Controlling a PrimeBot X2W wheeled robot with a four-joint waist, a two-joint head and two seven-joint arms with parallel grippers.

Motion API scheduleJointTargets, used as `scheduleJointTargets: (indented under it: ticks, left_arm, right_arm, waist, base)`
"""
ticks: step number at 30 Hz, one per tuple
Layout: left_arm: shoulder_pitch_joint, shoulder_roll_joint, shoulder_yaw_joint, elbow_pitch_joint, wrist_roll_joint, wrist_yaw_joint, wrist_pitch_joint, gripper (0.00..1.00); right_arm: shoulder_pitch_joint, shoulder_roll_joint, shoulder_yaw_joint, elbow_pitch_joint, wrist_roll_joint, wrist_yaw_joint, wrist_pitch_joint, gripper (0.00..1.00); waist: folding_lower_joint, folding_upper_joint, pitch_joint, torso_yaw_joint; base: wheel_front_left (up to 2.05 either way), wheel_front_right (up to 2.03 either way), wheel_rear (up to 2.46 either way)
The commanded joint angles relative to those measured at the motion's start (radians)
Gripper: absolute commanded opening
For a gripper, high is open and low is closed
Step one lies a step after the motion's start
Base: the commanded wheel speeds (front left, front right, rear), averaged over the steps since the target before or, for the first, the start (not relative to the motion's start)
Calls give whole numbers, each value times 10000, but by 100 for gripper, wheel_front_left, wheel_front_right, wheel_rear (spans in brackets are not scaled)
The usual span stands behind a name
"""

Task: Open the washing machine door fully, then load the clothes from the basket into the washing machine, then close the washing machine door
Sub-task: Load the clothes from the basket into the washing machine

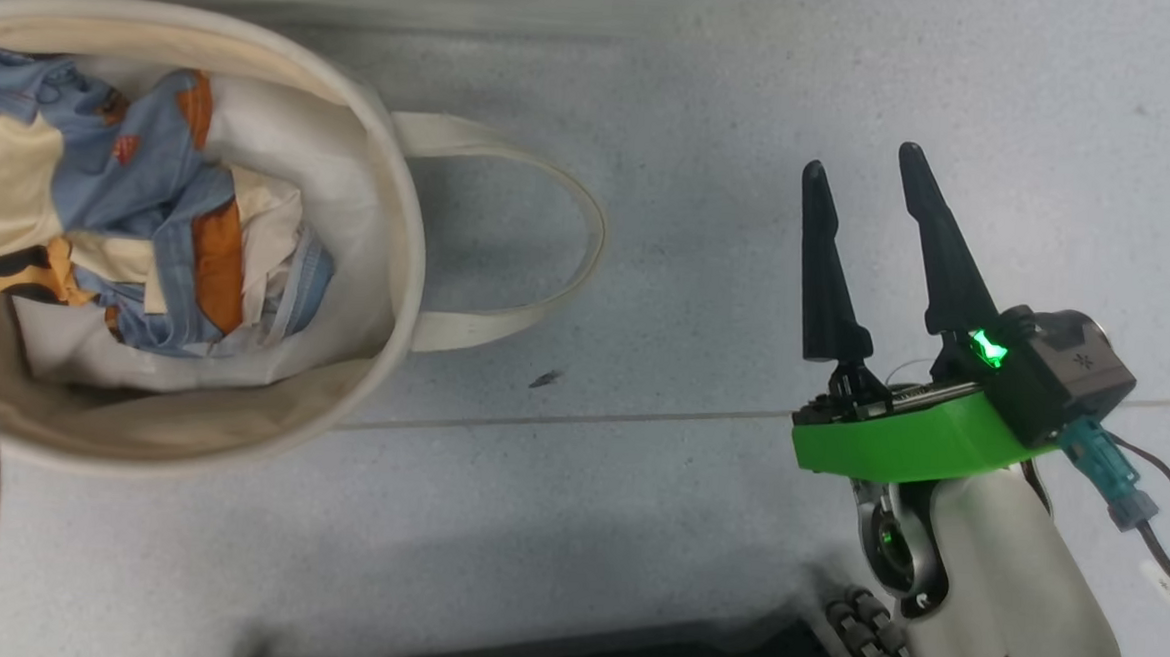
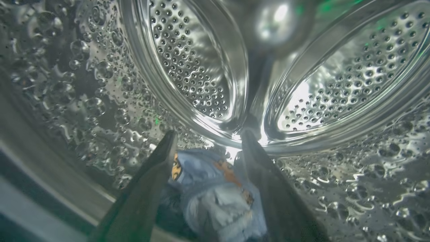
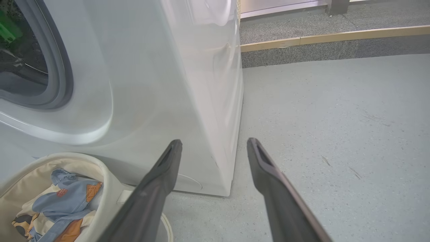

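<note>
We log the left gripper (image 2: 209,134) inside the drum (image 2: 336,84), fingers spread, with a blue garment (image 2: 208,191) lying unpinched between them. The right gripper (image 1: 862,158) is spread and empty above the floor (image 1: 685,524). The remaining clothes (image 1: 141,205) sit in the basket (image 1: 400,219) beside the washing machine (image 3: 151,84).

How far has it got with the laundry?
The washing machine stands open, and one blue garment lies loose in the drum between the fingers of the open left end effector. More clothes wait in the basket, the open right end effector holds nothing, and the door has yet to be closed.
</note>
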Motion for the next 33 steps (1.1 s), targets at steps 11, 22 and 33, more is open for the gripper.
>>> scheduleJointTargets:
  ticks: [11,22,33]
  left_arm:
    - [3215,-510,494,-1578,718,-562,-45,100]
    - [8052,-1506,1086,-3319,1129,-1526,-45,100]
    - [12368,-1880,684,-5361,1360,-1440,-45,100]
  right_arm:
    - [427,24,351,158,-168,2,-49,100]
    - [1302,24,603,810,136,2,-49,100]
    - [2426,24,205,1103,565,2,-49,100]
  waist:
    - [0,0,-1944,424]
    - [0,0,-4928,602]
    - [0,0,-7147,801]
  base:
    - [0,0,0]
    - [0,0,0]
    - [0,0,0]
